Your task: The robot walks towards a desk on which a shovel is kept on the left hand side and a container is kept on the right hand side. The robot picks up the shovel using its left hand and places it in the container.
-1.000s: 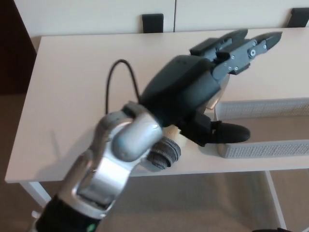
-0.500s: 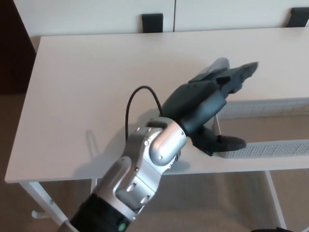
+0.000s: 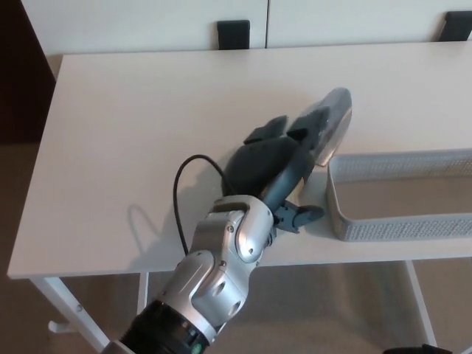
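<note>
My left robot hand [image 3: 276, 158] sits low over the bench [image 3: 133, 118], fingers open over the shovel [image 3: 330, 122], thumb sticking out toward the front edge. The shovel's grey blade juts up past my fingers, tilted, just beside the left end of the white mesh container [image 3: 402, 195]. It lies outside the container. A black cable [image 3: 184, 199] loops off my wrist.

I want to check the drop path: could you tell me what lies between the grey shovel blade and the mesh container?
In the head view, nothing: the grey metal shovel blade, just past the black left hand, sits right beside the grey mesh container's near corner, outside it.
</note>
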Controlling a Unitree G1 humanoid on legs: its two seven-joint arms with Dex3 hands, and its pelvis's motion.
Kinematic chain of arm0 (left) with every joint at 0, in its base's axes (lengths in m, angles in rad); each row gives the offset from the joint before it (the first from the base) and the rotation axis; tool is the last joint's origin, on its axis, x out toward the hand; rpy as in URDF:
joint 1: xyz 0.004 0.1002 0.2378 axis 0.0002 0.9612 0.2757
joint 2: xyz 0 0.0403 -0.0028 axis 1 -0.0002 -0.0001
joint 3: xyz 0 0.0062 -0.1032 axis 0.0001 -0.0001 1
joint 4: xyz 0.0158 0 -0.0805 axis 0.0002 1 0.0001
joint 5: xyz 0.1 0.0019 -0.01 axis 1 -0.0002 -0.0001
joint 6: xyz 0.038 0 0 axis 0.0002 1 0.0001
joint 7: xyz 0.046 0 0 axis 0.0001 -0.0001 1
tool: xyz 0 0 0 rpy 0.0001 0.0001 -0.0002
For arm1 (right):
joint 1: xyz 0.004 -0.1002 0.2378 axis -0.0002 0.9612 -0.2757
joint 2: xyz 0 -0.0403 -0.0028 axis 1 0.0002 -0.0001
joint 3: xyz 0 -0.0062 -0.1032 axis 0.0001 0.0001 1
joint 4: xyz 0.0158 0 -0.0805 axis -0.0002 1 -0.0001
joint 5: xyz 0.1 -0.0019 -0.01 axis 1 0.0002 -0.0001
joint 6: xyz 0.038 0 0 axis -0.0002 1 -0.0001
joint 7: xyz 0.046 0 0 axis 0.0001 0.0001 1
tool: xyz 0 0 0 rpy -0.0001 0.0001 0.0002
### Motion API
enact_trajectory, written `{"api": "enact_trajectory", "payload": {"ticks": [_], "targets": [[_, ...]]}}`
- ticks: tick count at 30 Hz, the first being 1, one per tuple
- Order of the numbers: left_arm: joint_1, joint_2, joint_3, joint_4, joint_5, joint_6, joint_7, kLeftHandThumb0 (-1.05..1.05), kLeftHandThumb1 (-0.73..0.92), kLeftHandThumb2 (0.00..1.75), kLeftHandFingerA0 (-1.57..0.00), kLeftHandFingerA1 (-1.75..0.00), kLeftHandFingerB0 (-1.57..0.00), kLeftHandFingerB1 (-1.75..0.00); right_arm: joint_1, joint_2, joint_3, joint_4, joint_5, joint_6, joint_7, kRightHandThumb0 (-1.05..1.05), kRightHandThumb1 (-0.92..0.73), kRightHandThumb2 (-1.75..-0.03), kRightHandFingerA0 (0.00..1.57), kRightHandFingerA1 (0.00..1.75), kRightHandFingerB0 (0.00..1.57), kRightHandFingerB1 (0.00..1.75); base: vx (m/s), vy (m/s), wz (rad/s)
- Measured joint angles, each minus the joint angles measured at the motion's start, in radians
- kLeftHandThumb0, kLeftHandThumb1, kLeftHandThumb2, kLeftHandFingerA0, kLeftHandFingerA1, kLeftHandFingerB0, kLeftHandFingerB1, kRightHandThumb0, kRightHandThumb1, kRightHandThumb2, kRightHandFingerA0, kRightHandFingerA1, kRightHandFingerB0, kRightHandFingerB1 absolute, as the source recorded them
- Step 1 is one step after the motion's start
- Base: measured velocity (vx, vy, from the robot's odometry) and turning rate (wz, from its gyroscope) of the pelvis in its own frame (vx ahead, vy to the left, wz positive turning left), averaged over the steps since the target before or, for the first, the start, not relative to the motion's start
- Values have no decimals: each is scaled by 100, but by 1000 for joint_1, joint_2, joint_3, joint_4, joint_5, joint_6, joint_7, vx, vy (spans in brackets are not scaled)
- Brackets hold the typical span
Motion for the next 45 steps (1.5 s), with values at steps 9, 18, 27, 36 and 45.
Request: {"api": "enact_trajectory", "payload": {"ticks": [9,18,27,36,45], "targets": [[-1,-16,-3,61,48,108,79,-44,46,54,0,-6,0,-9,0,-29,13,-12,-8,8,-1,-21,-51,-62,77,65,60,56,0,0,0],[-2,-20,-22,94,60,154,103,-58,36,69,0,0,0,-2,1,-37,22,-32,-15,16,-1,-18,-53,-55,78,61,62,52,0,0,0],[-8,-32,-10,109,52,188,101,-57,35,66,0,-5,0,-7,-6,-47,27,-30,-17,18,1,-19,-53,-55,76,61,63,53,0,0,0],[-36,-48,26,139,19,188,88,-56,35,74,0,-22,0,-14,-8,-59,37,-46,-19,23,8,-20,-54,-55,77,60,63,53,0,0,0],[-84,-53,77,228,-42,199,50,-59,36,75,0,-23,0,-13,-12,-69,52,-53,-29,24,10,-21,-53,-55,77,60,62,53,0,0,0]]}}
